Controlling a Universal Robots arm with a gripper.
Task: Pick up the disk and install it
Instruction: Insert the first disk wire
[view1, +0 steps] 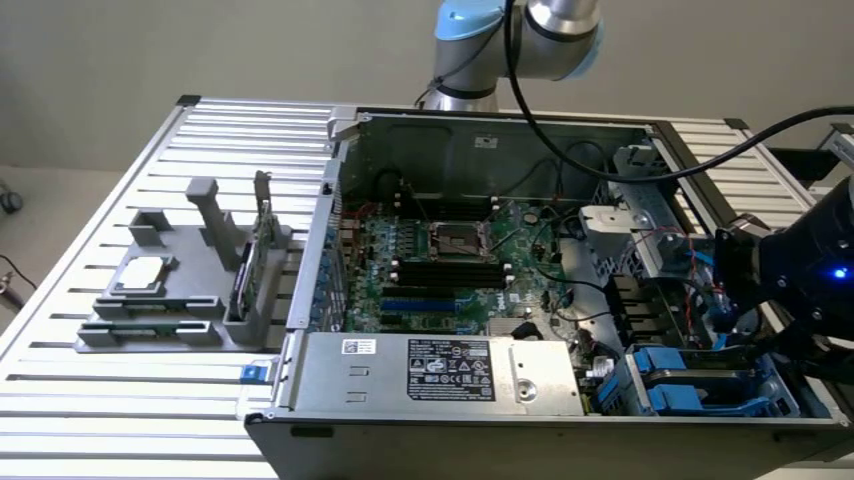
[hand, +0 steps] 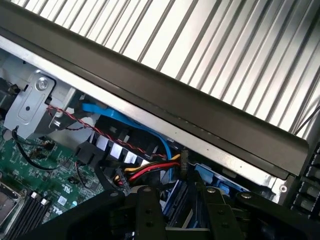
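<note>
Matte black fingers — apparently at the cables beside blue-railed disk

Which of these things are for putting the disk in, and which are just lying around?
For the job: flat silver metal disk with blue plastic side rails, at the case's corner; open grey metal computer case.
Just lying about: small square silver processor chip; long green circuit card; grey plastic holder tray under both.

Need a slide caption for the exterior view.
Gripper at the blue-railed drive bay of an open computer case on a slatted table.
</note>
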